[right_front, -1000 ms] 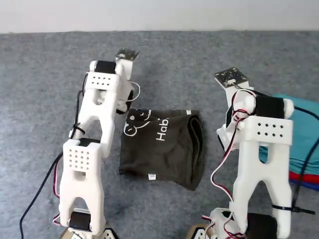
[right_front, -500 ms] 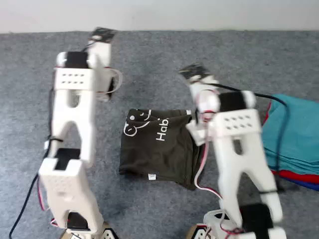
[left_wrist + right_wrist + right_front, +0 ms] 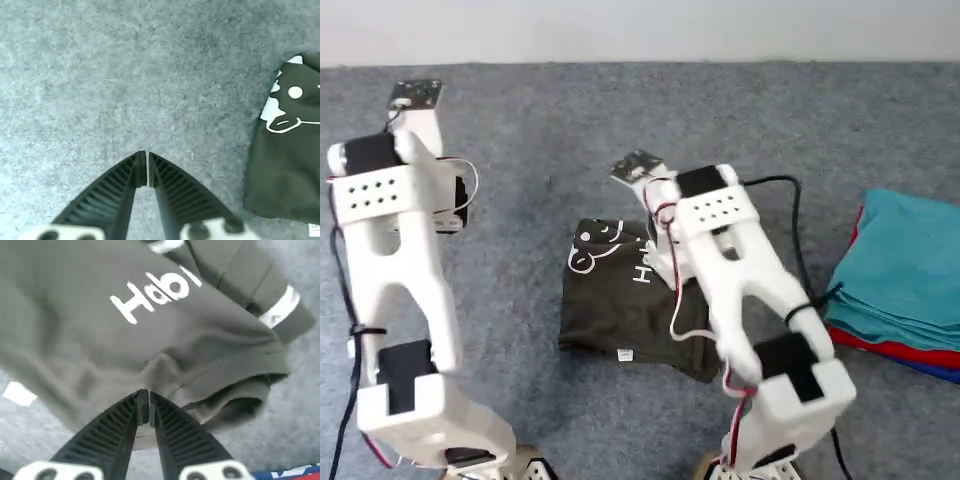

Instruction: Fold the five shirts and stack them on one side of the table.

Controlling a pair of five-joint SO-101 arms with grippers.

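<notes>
Two clenched, empty claws: left claw point(image 3: 147, 172) over bare counter point(image 3: 100, 75), right claw point(image 3: 148, 410) above the folded dark shirt point(image 3: 610, 310); a folded stack point(image 3: 910, 270) lies apart.

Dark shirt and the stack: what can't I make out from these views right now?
dark shirt, high view: its right part is hidden behind the right arm.
stack, high view: cut off by the right edge; number of shirts unclear.
right hand, right wrist view: whether its shut tips touch the shirt cannot be told.
</notes>
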